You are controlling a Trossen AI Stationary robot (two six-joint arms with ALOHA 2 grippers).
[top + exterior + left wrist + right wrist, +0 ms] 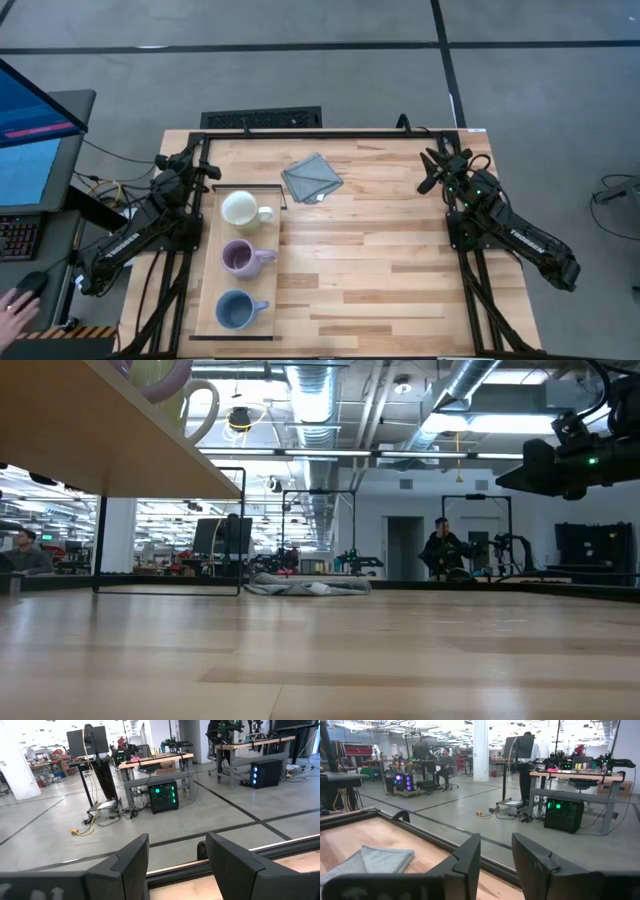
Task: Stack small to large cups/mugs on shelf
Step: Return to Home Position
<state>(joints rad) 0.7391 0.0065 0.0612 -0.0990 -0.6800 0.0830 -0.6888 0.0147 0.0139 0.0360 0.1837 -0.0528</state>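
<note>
3 mugs [238, 257], 1 shelf [265, 292], 1 cloth [311, 177], 2 claws [432, 172], perhaps 2 people [440, 548] beyond.

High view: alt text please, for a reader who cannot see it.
A cream-white mug, a purple mug and a grey-blue mug stand upright in a row on a long pale-wood shelf on the left of the plank tabletop. A grey folded cloth lies near the shelf's cream-mug end. The left gripper and right gripper are open and empty, at the table's sides.
</note>
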